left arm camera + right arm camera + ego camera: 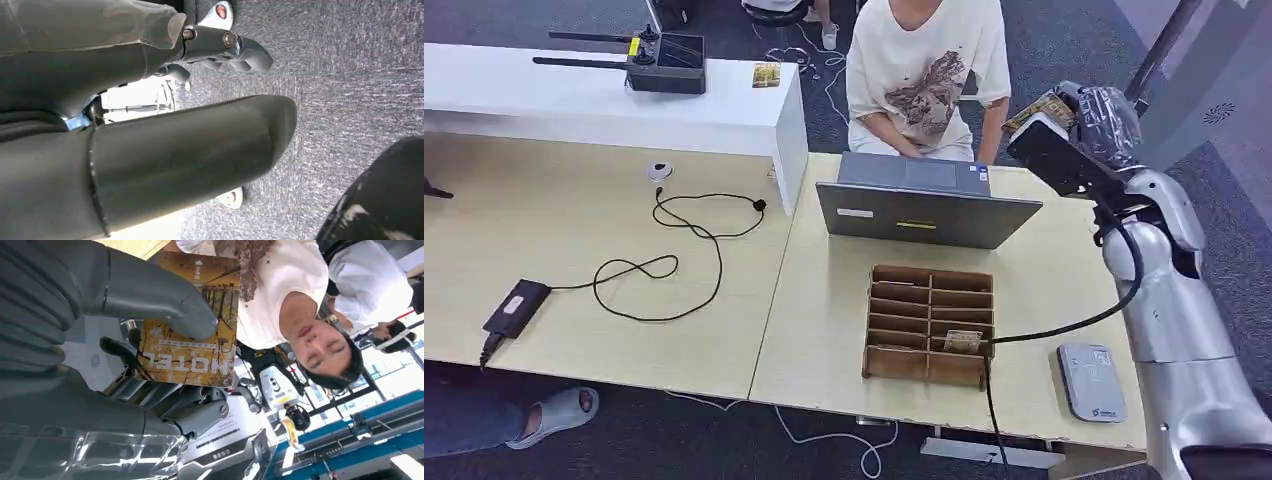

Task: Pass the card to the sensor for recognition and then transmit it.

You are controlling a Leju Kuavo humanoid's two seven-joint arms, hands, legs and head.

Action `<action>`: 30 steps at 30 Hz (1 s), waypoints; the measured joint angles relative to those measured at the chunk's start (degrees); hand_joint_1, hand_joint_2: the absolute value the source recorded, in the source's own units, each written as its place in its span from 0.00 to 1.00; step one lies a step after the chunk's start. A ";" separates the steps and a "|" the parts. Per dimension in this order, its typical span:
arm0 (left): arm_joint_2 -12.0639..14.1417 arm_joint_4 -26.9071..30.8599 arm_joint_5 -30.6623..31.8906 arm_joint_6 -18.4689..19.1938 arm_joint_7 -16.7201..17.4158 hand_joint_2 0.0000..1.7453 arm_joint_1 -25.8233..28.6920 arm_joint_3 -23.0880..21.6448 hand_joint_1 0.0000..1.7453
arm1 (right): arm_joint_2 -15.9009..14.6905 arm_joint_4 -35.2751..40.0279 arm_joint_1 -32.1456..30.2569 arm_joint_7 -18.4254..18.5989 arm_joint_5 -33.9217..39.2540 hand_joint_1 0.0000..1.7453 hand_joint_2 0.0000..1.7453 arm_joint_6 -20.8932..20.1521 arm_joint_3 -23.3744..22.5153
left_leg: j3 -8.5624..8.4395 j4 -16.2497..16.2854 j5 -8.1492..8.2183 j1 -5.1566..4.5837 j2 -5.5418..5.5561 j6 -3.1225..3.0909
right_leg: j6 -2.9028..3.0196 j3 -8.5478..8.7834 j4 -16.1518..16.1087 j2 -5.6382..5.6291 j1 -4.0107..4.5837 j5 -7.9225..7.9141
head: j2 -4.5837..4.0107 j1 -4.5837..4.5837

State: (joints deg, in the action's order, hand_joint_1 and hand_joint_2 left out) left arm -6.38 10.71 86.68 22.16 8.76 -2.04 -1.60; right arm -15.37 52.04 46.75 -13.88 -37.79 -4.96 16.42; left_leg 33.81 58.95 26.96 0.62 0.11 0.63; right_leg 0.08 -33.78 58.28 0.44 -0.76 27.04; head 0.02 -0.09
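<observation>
Yellow card [192, 320] printed "MOTEL" (upside down here), smaller line above it illegible

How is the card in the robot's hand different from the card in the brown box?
The held card is up in the air, pinched by the right hand; the box card sits in a compartment of the wooden organizer. The held card shows nearly whole; the box card is partly hidden. Both look yellowish.

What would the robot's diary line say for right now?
right hand raised, pinching yellow hotel card | grey flat sensor on table, untouched | person seated behind grey laptop
</observation>
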 joint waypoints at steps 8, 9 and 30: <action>0.04 0.00 0.00 -0.02 -0.59 0.00 0.02 0.00 0.00 | 0.92 -7.42 6.09 1.18 2.49 1.00 1.00 -1.53 1.66 | 0.01 0.00 -0.02 -0.01 -0.03 -0.02 | 0.02 -0.01 0.00 -0.03 -0.01 -0.03 | 0.00 0.02; 0.04 0.00 0.00 -0.02 -0.76 0.00 0.03 0.00 0.00 | 1.22 -9.04 7.67 1.44 2.90 1.00 1.00 -2.27 1.92 | 0.01 0.00 -0.05 0.00 -0.02 0.00 | 0.01 -0.01 0.00 -0.02 0.00 -0.04 | -0.02 -0.02; 0.11 0.00 0.04 -0.15 -2.69 0.00 0.29 0.00 0.00 | 8.92 -29.74 23.96 14.77 -3.36 1.00 1.00 -4.87 9.68 | 0.01 0.01 -0.08 0.00 0.00 0.01 | -0.02 -0.02 0.00 -0.02 0.00 -0.07 | -0.02 0.00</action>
State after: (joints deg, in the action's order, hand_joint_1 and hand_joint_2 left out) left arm -6.27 10.71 86.73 22.01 6.08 -1.76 -1.60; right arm -6.45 22.30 70.71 0.89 -41.15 -9.84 26.09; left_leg 33.82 58.96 26.88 0.62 0.11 0.64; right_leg 0.06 -33.80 58.28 0.43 -0.76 26.97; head 0.00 -0.09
